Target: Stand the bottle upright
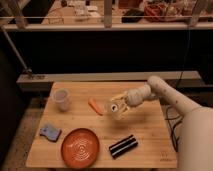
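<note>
**One gripper [121, 105] holding a tipped bottle [115, 110]**

Right of centre above the wooden worktop [150, 131], the arm's fingers [120, 95] clasp the pale tan bottle, which is tilted with one end toward the camera. An orange carrot [95, 106] lies just left of it and a clear cup [61, 99] farther left. A blue sponge [50, 132], an orange plate [80, 147] and a black striped item [123, 145] sit nearer
</note>
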You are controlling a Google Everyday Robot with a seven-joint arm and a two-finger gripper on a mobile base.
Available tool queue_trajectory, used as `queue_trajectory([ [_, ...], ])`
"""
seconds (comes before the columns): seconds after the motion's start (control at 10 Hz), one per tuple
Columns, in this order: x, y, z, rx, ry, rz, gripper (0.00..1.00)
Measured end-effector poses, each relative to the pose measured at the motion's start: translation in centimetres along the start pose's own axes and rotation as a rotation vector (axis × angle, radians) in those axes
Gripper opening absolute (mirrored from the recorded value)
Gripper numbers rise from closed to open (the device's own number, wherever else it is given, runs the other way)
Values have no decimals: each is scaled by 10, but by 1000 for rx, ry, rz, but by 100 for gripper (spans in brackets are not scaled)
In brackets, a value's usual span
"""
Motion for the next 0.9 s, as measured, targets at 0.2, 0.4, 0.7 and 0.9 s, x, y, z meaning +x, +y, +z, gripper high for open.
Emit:
queue_trajectory([
  [0.2,-7,3,-2,7,11,6,5],
  [0.4,-14,6,-10,61,56,-50,5],
  [0.7,-15,1,-14,108,94,-123,5],
  [0.9,-12,-1,-17,128,113,-172,5],
])
